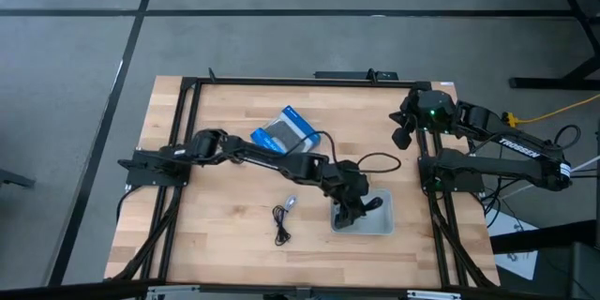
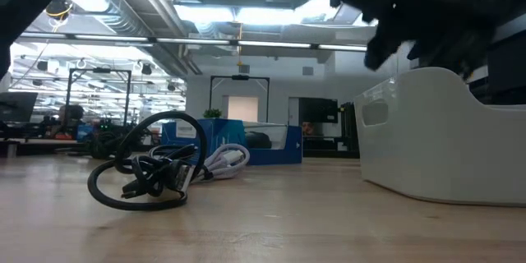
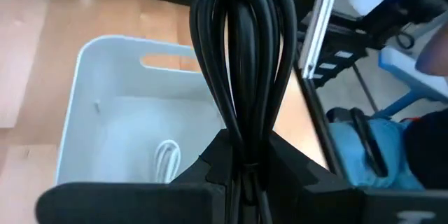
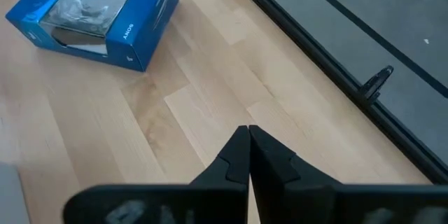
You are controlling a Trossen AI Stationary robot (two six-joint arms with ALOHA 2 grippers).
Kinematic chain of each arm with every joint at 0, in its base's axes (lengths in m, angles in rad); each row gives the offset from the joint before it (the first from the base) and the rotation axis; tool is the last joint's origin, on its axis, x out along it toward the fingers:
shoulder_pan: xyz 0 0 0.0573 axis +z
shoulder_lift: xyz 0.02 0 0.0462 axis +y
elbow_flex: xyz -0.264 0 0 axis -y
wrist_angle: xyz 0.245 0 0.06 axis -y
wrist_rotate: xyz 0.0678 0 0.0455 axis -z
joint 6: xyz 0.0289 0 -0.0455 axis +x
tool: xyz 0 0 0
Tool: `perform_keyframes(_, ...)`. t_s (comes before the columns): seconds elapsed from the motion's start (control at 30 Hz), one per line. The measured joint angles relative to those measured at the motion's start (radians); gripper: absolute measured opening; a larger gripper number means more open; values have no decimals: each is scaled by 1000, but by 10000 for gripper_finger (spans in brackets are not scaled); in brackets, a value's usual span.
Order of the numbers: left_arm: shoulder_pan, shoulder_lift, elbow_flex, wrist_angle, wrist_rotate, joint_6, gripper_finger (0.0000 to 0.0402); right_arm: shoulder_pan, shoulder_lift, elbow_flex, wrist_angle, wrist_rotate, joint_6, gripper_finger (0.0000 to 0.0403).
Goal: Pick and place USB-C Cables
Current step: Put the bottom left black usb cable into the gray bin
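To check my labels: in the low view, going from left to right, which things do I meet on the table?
black cable bundle → whitish cable → blue box → white bin

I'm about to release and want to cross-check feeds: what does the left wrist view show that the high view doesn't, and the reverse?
Only the left wrist view shows the left gripper shut on a looped black USB-C cable, and a whitish cable already lying in the white bin below.

Only the high view shows the right gripper parked near the table's far right corner, the blue box, and a black cable and a whitish cable still on the wooden table.

Both show the left gripper over the white bin.
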Motion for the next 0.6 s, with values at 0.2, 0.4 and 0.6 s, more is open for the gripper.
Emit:
perform_keyframes(0.2,-1,13,0,-8,-37,189,44,0,0,0,0,0,0,7)
perform_keyframes(0.4,-7,13,0,-2,-90,220,110,0,0,0,-10,0,0,7)
perform_keyframes(0.6,-7,13,0,-28,-83,193,132,0,0,0,-12,0,0,7)
